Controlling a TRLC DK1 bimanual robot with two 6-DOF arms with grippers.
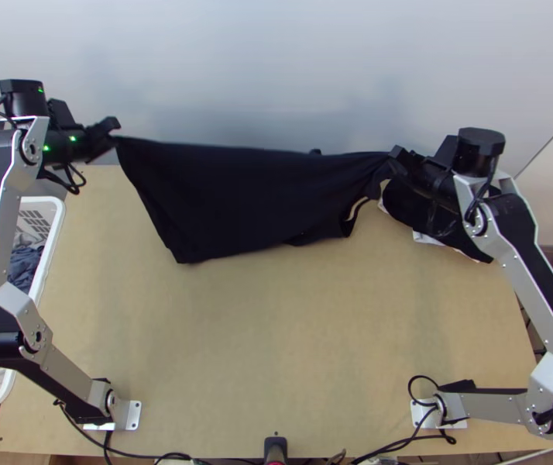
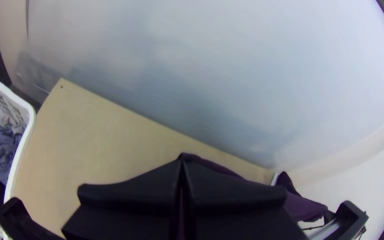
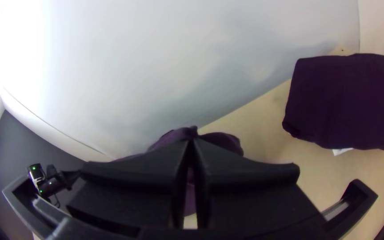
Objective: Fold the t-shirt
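T-shirt hangs over roomy table, top edge taut

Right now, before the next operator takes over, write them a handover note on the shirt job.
Left gripper: shut on one end of the dark t-shirt.
Right gripper: shut on the other end.
T-shirt: stretched between them above the far part of the table, its lower part hanging toward the near side.
Nearby: folded dark cloth on the right; basket of clothes on the left.
Done: both ends gripped.
Left: lay it down, fold it.
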